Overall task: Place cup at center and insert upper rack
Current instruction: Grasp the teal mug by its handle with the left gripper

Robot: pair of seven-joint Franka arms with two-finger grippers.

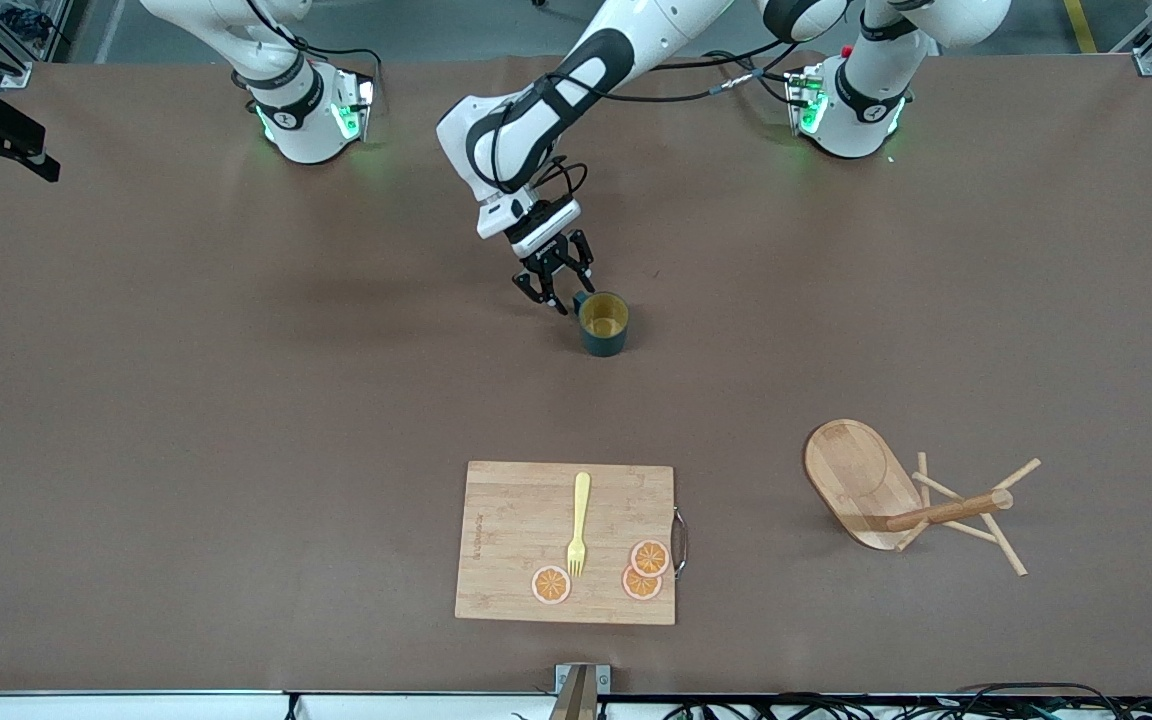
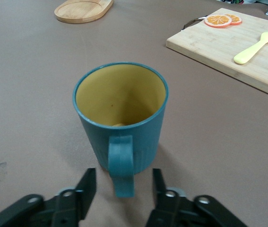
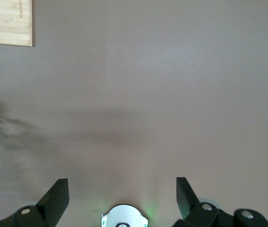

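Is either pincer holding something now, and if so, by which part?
Nothing is held yet. The left pincer has its fingers on either side of the cup's handle, not touching. The right pincer is open over bare table.

Brown surface [image 1: 236, 400], matte, spanning the whole front view. Near the front camera's edge, around mid-length: a rectangular bamboo board [image 1: 516, 580], lying flat, with a dark metal handle [image 1: 679, 541] on the short side toward the left arm's end. On the board: a yellow fork [image 1: 579, 524], crosswise, tines pointing toward the front camera; three orange slices [image 1: 551, 585], one just beside the fork's tines toward the right arm's end, the other two overlapping near the handle side. At the front edge of the surface, a small metal bracket [image 1: 581, 680].
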